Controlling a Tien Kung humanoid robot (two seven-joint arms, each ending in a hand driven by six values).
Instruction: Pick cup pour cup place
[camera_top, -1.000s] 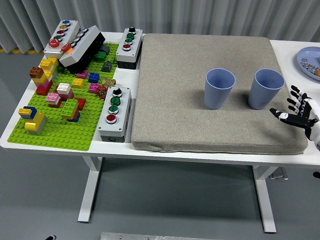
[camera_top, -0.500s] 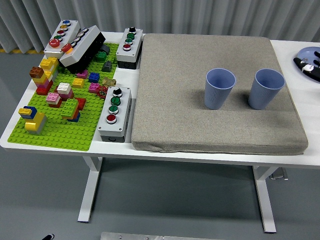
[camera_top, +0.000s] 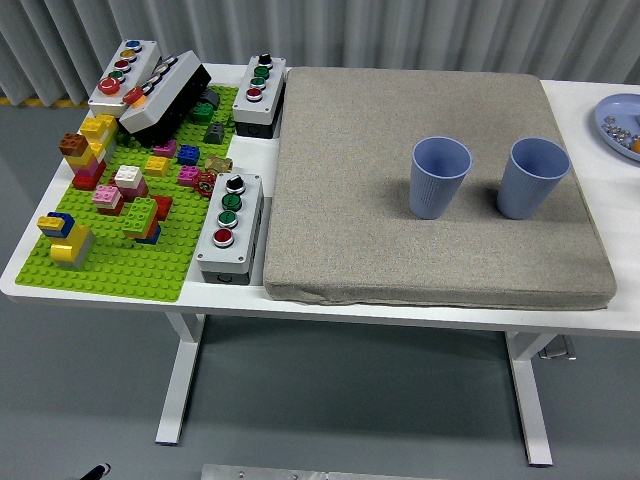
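Two blue cups stand upright on the grey mat (camera_top: 420, 250): the left cup (camera_top: 439, 177) near the mat's middle and the right cup (camera_top: 532, 178) close to its right side. They are apart from each other and nothing touches them. Only a dark fingertip of the left hand shows in the head view, at the bottom left edge.
A blue plate (camera_top: 618, 122) with small items sits at the far right edge. On the left lie a green baseplate (camera_top: 110, 265) with several coloured bricks and three grey button boxes (camera_top: 229, 227) (camera_top: 259, 95) (camera_top: 124, 72). A black box (camera_top: 166, 98) leans at the back left.
The right hand, first at the mat's right edge beside the right cup, rose over the blue plate and has now left the view. The cups have not moved.
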